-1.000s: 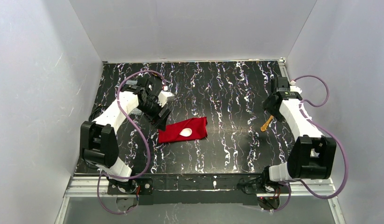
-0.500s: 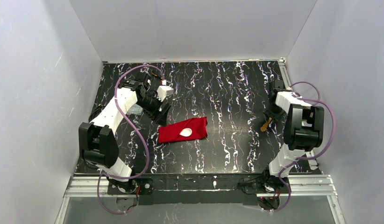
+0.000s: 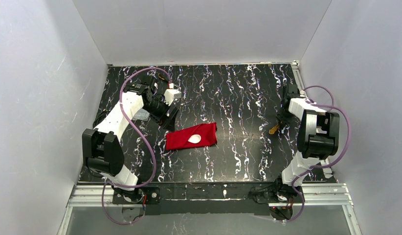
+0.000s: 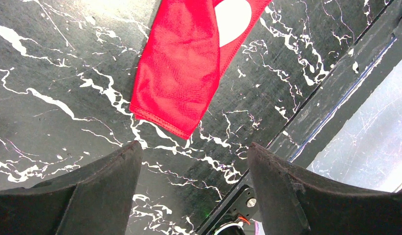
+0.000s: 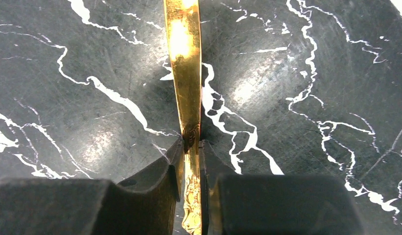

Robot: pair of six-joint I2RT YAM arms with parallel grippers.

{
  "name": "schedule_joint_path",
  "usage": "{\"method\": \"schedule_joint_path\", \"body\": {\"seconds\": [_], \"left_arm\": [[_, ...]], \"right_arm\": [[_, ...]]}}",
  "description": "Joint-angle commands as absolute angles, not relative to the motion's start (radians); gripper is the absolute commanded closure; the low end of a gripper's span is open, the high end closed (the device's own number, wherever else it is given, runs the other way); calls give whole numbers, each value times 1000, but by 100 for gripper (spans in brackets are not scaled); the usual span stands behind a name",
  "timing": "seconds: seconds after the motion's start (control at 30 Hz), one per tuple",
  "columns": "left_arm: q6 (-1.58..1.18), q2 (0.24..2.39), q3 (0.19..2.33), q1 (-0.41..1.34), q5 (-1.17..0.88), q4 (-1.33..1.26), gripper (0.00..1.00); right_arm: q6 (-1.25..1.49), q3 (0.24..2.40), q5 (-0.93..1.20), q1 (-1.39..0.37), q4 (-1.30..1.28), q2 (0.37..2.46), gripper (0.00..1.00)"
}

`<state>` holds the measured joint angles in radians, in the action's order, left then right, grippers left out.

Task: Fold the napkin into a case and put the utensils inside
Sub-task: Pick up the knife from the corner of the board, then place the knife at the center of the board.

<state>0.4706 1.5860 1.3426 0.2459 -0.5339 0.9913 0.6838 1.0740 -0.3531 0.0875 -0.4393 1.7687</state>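
The red napkin (image 3: 191, 136) lies folded as a narrow case mid-table, with a flat white patch showing on it. In the left wrist view the case (image 4: 182, 73) lies ahead of my fingers, the white patch (image 4: 233, 17) at its top edge. My left gripper (image 4: 194, 152) hovers open just beyond the case's left end (image 3: 168, 123), holding nothing. At the right side, my right gripper (image 5: 191, 144) is shut on the handle of the gold utensil (image 5: 184, 58), which lies on the black marble table (image 3: 238, 98). From above, the gold utensil (image 3: 274, 129) pokes out below the right gripper (image 3: 281, 121).
White walls close in the table on three sides. A metal rail (image 4: 331, 83) runs along the near edge. A pale, clear thing (image 3: 142, 116) lies partly under the left arm. The right arm's elbow (image 3: 317, 134) stands folded close to the right wall.
The right gripper's jaws have closed on the gold utensil, and the right arm has folded up toward the wall. The left gripper has drawn slightly back from the case.
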Motion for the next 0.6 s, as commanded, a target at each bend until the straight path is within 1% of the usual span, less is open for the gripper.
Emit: {"method": "schedule_joint_path", "body": {"seconds": [0.0, 0.07, 0.1, 0.2, 0.23, 0.4, 0.57], "left_arm": [[468, 1552, 1357, 242, -557, 1006, 23], [471, 1556, 1362, 242, -553, 1006, 23], [471, 1559, 1367, 242, -552, 1006, 23], [467, 1568, 1379, 242, -551, 1013, 23], [465, 1570, 1382, 243, -551, 1015, 23], [467, 1560, 1375, 243, -546, 1021, 24], [467, 1562, 1379, 242, -538, 1022, 24]], "right_arm": [[751, 977, -221, 39, -401, 1786, 73], [776, 958, -180, -24, -368, 1772, 72], [793, 953, -176, -63, -355, 1765, 74], [839, 968, -141, -184, -327, 1774, 97], [852, 980, -142, -221, -330, 1781, 99], [909, 1000, -156, -339, -317, 1749, 99], [870, 1056, -191, -375, -363, 1705, 99]]}}
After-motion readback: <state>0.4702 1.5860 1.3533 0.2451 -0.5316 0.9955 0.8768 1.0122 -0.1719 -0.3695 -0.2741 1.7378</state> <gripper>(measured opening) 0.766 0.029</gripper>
